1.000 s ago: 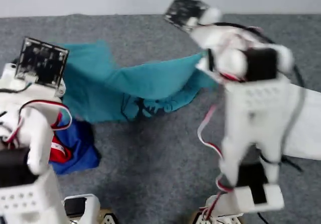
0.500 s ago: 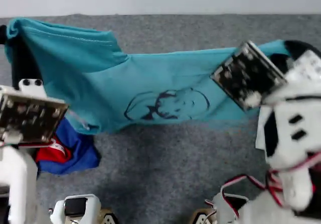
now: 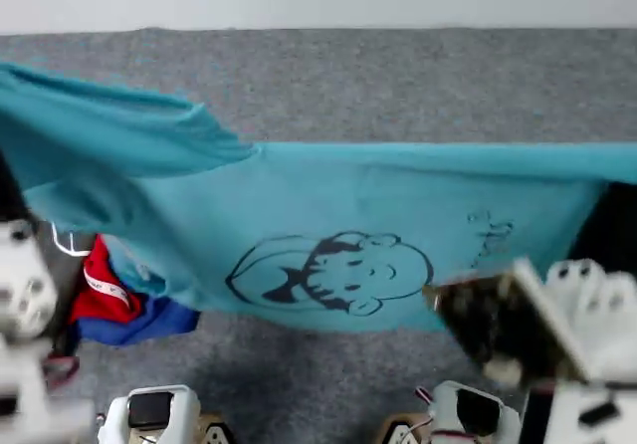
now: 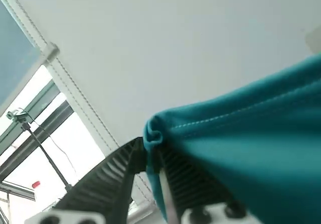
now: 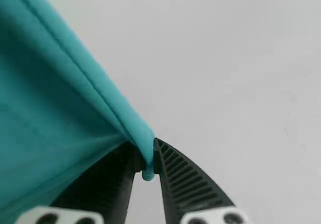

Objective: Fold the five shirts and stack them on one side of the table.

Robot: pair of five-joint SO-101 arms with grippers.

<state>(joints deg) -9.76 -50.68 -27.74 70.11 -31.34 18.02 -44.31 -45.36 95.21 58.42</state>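
Overhead, a teal shirt (image 3: pixel 398 215) with a cartoon print hangs stretched left to right above the grey table (image 3: pixel 398 86), its long axis spanning both arms. At one end the left gripper (image 4: pixel 150 156) is clamped on its edge, at the other the right gripper (image 5: pixel 146 166). The red and blue shirts (image 3: pixel 119 305) lie near left.

one teal shirt (image 3: pixel 348 215), one blue shirt (image 3: pixel 154 323), one red shirt (image 3: pixel 100 287), two end effectors (image 4: pixel 150 152) (image 5: pixel 147 153)

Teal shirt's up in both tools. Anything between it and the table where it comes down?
Yes. A bunched red shirt and blue shirt lie on the table under the teal shirt's left end. Left tool and right tool pinch its edge directly.
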